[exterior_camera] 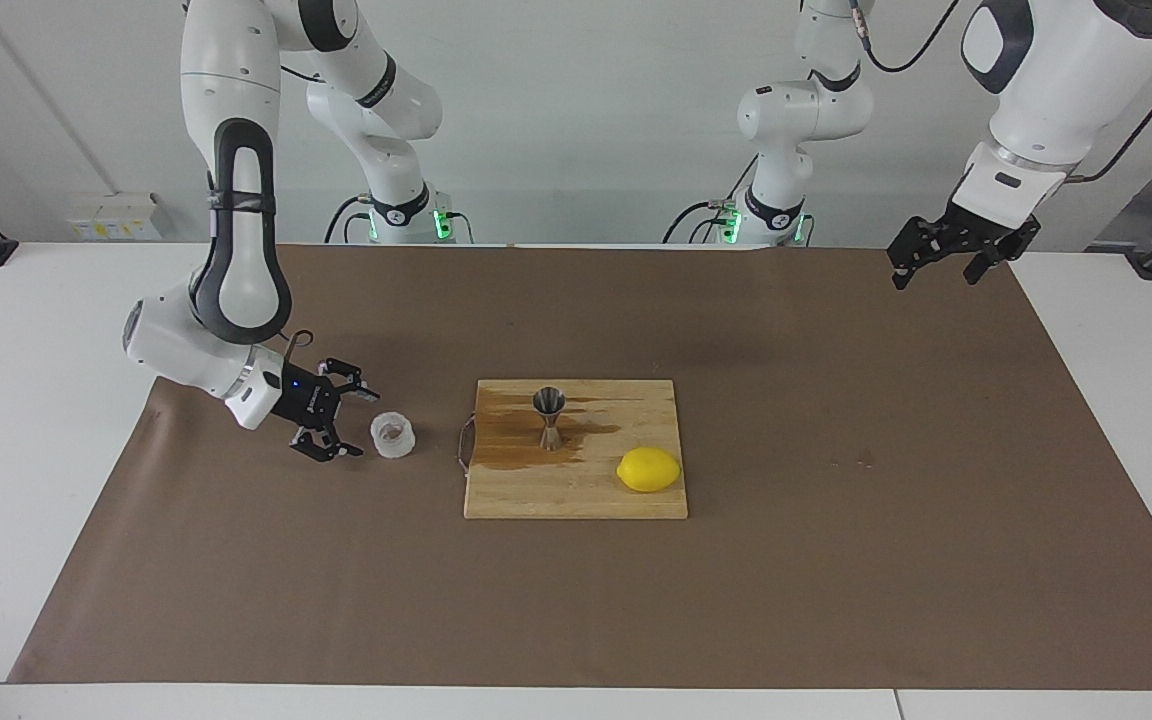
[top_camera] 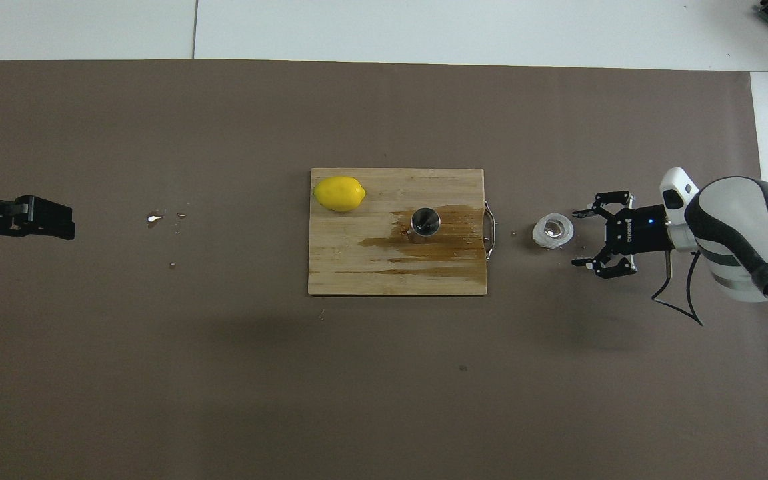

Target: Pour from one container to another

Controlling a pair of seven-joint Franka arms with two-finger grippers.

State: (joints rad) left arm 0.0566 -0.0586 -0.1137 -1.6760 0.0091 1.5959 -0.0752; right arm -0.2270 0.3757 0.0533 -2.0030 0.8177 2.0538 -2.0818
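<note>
Right gripper [exterior_camera: 354, 422], fingers apart, sits low beside the ribbed cup [exterior_camera: 393, 437], at the steel jigger's [exterior_camera: 549, 417] nine o'clock in the facing view, off the cutting board [exterior_camera: 576, 500]; a skewed approach could topple the cup; left gripper [exterior_camera: 948, 258] waits aloft, fingers open.

Wooden cutting board [exterior_camera: 576, 490] [top_camera: 357, 267] mid-table on brown paper cover [exterior_camera: 836, 560] [top_camera: 384, 373], metal handle toward right arm's end, wet brown stain across it. Lemon [exterior_camera: 649, 469] [top_camera: 339, 193] on board's corner farthest from robots, toward left arm's end. Small droplets [top_camera: 154, 217] on paper nearer left arm's end.
</note>
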